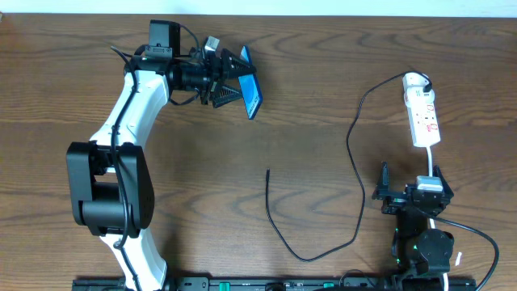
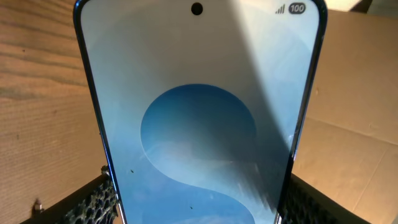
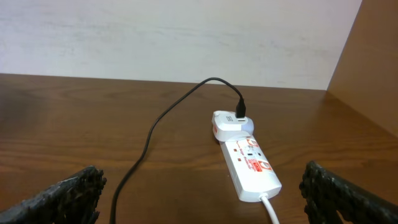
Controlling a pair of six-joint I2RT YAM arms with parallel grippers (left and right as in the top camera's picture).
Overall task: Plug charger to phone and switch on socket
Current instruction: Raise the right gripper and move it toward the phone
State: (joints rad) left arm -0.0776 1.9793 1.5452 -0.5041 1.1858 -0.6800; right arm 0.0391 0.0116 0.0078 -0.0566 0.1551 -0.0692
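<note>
While the left gripper (image 1: 234, 79) pinched the phone (image 1: 253, 90) by its side edges over the table's (image 1: 323, 97) far half, the right gripper (image 1: 410, 179) stood spread wide and empty, just short of the socket (image 1: 422, 113). The charger (image 1: 359, 186) ran from the socket's far end, its free tip lying mid-table.

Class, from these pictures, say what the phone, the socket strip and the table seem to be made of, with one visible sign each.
Phone: glossy glass front, likely; it shows sheen and reflections, with a thin dark, possibly metal, edge.
Socket strip: smooth white moulded plastic, by its rounded, uniform body.
Table: brown wood or wood-look laminate; grain lines show.
</note>
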